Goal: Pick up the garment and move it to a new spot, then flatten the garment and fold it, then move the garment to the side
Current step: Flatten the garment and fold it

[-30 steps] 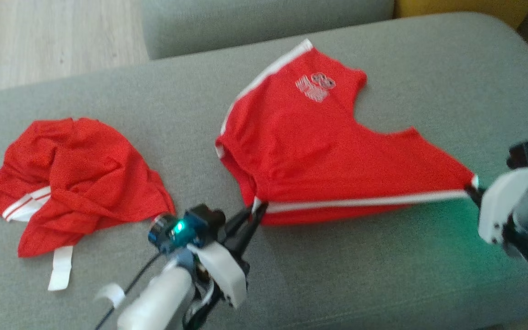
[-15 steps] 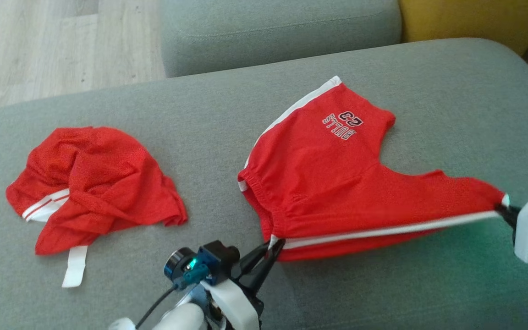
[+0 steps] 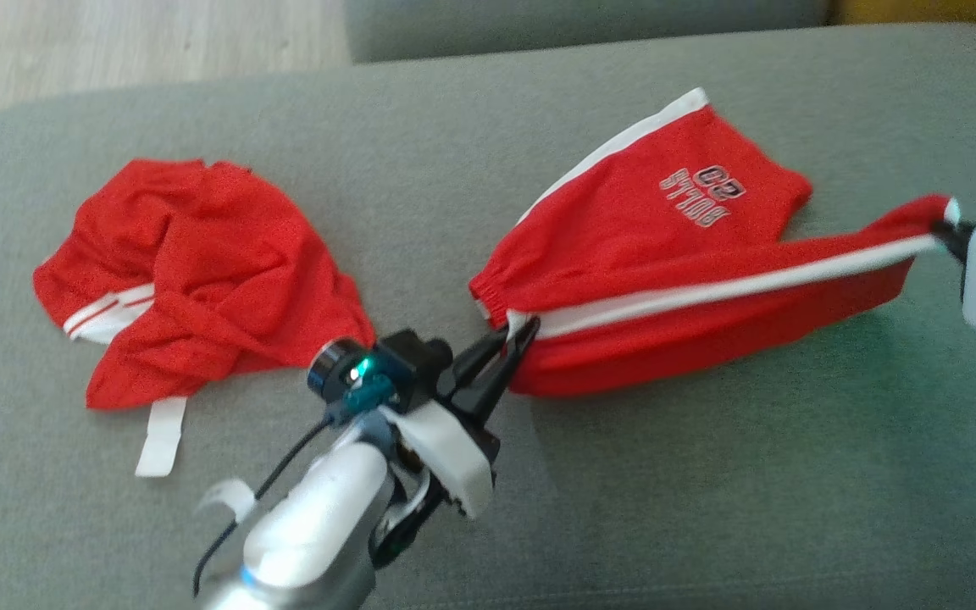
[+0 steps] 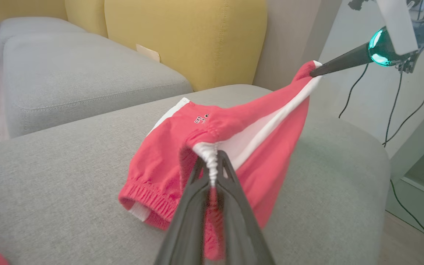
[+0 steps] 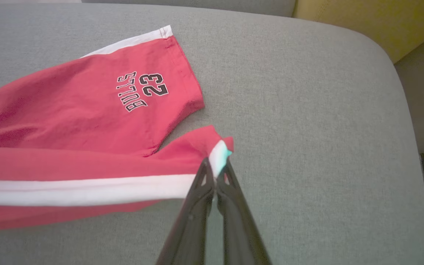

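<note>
The garment (image 3: 640, 246) is a pair of red shorts with white side stripes and "BULLS 23" print, on the grey sofa seat (image 3: 454, 127). My left gripper (image 3: 515, 329) is shut on its white waistband corner (image 4: 210, 156). At the right edge of the head view my right gripper (image 3: 945, 233) is shut on the hem corner of the near leg (image 5: 217, 154). The white stripe is stretched taut and lifted between the two grippers. The far leg (image 5: 123, 88) lies flat on the cushion.
A second red garment (image 3: 191, 263) lies crumpled on the seat's left part, a white strap (image 3: 162, 432) trailing from it. Another grey cushion (image 4: 68, 81) and yellow backrests (image 4: 182, 33) stand beyond. The seat's right edge (image 5: 403, 92) drops off; cables (image 4: 392, 106) hang there.
My right gripper has lifted and carried the held stripe edge up and back over the garment, folding the near leg toward the far one. The head view shifted as well.
</note>
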You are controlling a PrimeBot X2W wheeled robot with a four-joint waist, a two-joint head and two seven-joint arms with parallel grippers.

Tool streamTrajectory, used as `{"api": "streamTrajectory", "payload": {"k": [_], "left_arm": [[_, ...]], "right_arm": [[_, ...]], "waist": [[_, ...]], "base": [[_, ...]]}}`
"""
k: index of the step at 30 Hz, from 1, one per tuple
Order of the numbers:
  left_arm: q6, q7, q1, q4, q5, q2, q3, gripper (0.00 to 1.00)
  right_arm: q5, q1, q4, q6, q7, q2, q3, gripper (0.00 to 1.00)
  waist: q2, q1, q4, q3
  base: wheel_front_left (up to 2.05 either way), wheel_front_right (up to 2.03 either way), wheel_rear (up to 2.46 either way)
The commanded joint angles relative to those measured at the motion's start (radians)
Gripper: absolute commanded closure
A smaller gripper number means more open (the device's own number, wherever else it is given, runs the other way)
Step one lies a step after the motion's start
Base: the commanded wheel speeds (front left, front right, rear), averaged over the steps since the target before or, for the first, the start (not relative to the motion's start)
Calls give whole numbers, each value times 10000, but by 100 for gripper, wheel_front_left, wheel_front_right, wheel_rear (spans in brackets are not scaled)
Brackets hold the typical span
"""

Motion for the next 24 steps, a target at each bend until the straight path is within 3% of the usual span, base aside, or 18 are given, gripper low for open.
{"api": "streamTrajectory", "payload": {"k": [1, 13, 24], "left_arm": [[15, -118, -668, -166, -64, -3, 354, 100], [14, -122, -2212, 330, -279, -384, 30, 100], [15, -123, -3750, 534, -598, -450, -406, 100]], "right_arm": [[-135, -602, -155, -9, 139, -194, 86, 100], [-940, -3514, 1746, -9, 79, -122, 643, 100], [-1538, -5671, 3160, -9, -768, 23, 1614, 100]], "waist": [[0, 0, 364, 430], [0, 0, 1292, 1920], [0, 0, 1530, 3239]], "base": [[0, 0, 0], [0, 0, 0], [0, 0, 0]]}}
